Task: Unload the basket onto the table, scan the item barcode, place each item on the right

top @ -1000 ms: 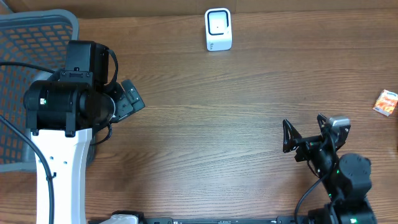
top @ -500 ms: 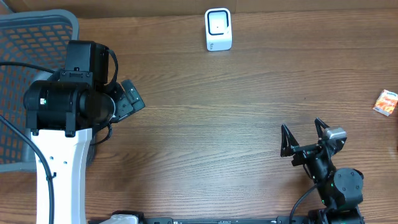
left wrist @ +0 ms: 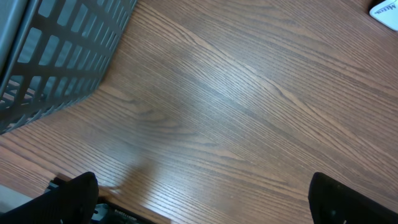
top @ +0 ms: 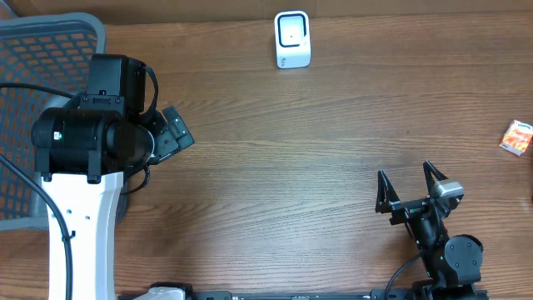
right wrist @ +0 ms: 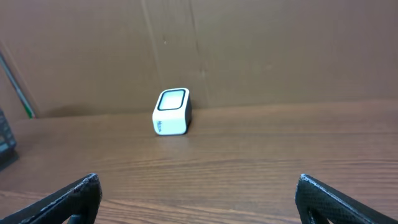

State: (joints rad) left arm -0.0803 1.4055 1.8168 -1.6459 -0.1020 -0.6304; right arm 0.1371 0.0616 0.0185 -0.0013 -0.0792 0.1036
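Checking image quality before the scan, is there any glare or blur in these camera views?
Overhead: even light, sharp; the scanner and small orange item show crisply. Left wrist: pale sheen on the table, fingers blurred. Right wrist: scanner slightly soft, no glare.

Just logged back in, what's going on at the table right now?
Nothing is being handled at the moment. The left hand is open and empty beside the grey basket. The right hand is also open and empty at the near right of the table, looking across at the white scanner by the far edge. The small orange packet lies at the right edge with no hand on it, so the scan has not been started.
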